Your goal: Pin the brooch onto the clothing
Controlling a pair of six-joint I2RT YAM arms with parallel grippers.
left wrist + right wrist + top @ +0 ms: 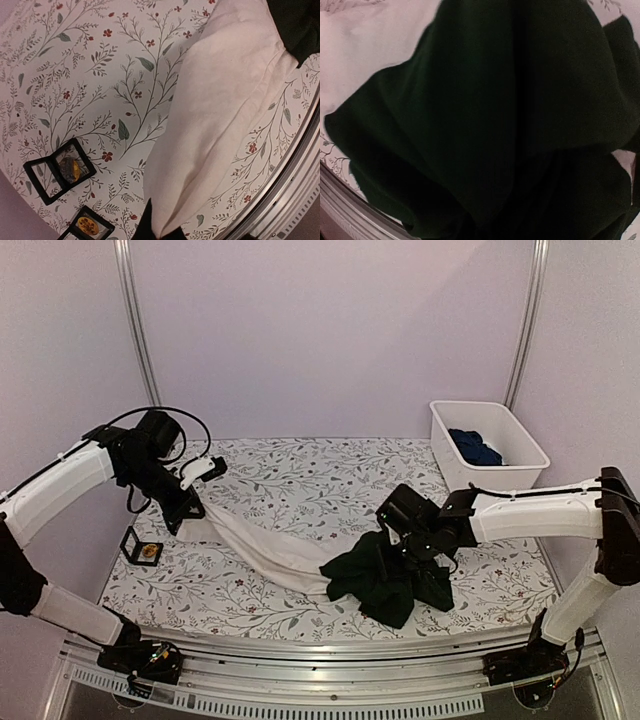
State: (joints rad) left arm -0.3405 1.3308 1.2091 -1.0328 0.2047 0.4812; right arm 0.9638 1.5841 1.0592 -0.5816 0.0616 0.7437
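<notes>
We are risking a slip or a twist: the T-shirt [265,552] is sagging in a bunched band across the middle of the frame, and uneven pulling would be leaving no flat patch for the brooch [148,553], sitting in its open case [131,540] at the left edge of the worktop [300,480]. The left claw [188,508], arm arching at upper left, is pinching the white end; the right claw [408,543], reaching in from the right, is clamping the dark end.

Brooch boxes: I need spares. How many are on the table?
2. Both lie on the floral tablecloth left of the white T-shirt: one open black box holding a yellow brooch, a second beside it, cut off at the wrist view's edge. Others may hide under fabric.
</notes>
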